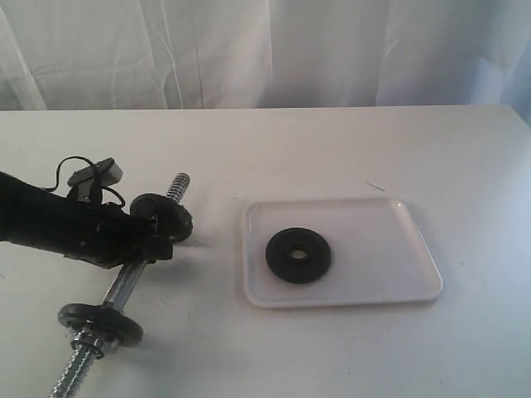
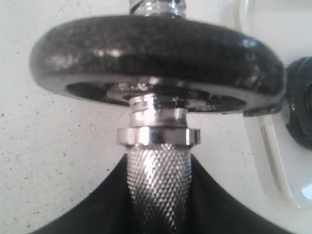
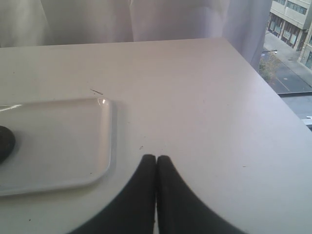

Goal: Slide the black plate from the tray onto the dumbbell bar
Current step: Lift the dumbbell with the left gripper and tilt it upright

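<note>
The black plate (image 1: 298,254) lies flat in the white tray (image 1: 348,298), left of the tray's middle. The dumbbell bar (image 1: 124,282) runs diagonally on the left, with one black disc (image 1: 163,215) near its far threaded end and another (image 1: 99,319) near its near end. My left gripper (image 1: 148,245) is shut on the bar's knurled middle (image 2: 158,190), just on the near side of the far disc (image 2: 156,58) and a chrome collar (image 2: 158,135). My right gripper (image 3: 156,159) is shut on nothing, above bare table beside the tray's corner (image 3: 105,141); the black plate (image 3: 5,142) just shows at that view's edge.
A white curtain (image 1: 265,50) hangs behind the white table (image 1: 332,149). The table's far right edge and a window (image 3: 292,44) show in the right wrist view. The right arm does not appear in the exterior view.
</note>
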Controlling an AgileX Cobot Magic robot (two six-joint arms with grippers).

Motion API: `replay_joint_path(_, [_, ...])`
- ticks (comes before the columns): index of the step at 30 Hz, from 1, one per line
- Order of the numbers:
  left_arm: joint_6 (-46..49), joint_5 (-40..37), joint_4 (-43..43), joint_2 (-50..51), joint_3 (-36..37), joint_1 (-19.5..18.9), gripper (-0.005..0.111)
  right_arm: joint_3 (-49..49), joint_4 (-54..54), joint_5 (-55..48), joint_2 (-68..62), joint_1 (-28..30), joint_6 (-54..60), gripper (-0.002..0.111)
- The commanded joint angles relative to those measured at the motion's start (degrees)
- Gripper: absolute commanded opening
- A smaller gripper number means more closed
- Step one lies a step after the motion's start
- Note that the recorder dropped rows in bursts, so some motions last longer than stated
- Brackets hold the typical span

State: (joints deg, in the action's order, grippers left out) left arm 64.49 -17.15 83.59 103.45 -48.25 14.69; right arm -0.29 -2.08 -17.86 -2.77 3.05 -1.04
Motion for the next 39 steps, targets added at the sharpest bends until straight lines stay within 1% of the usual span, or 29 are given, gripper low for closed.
replay_joint_path(1, [7.6,-7.4,1.6,-2.9,-0.5,0.3,0.000,0.3,0.4,0.8,0.3,0.4,-0.3,0.000])
replay_joint_path(3, [10.8,-10.0,1.6,-2.9,-0.5,0.3,0.000,0.3,0.4,0.8,0.3,0.4,-0.3,0.000])
replay_joint_path(7, [11.7,-11.2,1.6,-3.0,-0.5,0.3,0.000,0.3,0.4,0.8,0.3,0.4,-0.3,0.000])
replay_joint_path(10, [16.7,-14.5,1.6,-3.5,-0.5,0.3,0.000,0.3,0.4,0.8,0.3,0.4,-0.3,0.000])
replay_joint_path(18, [20.4,-14.8,1.3,-7.5,-0.5,0.3,0.000,0.3,0.4,0.8,0.3,0.4,-0.3,0.000])
replay_joint_path(26, [20.4,-15.9,0.3,-10.1,-0.5,0.3,0.000,0.3,0.4,0.8,0.3,0.4,-0.3,0.000])
replay_joint_path(39, [20.3,-17.7,-0.7,-10.2,-0.5,0.4,0.000,0.3,0.4,0.8,0.3,0.4,-0.3,0.000])
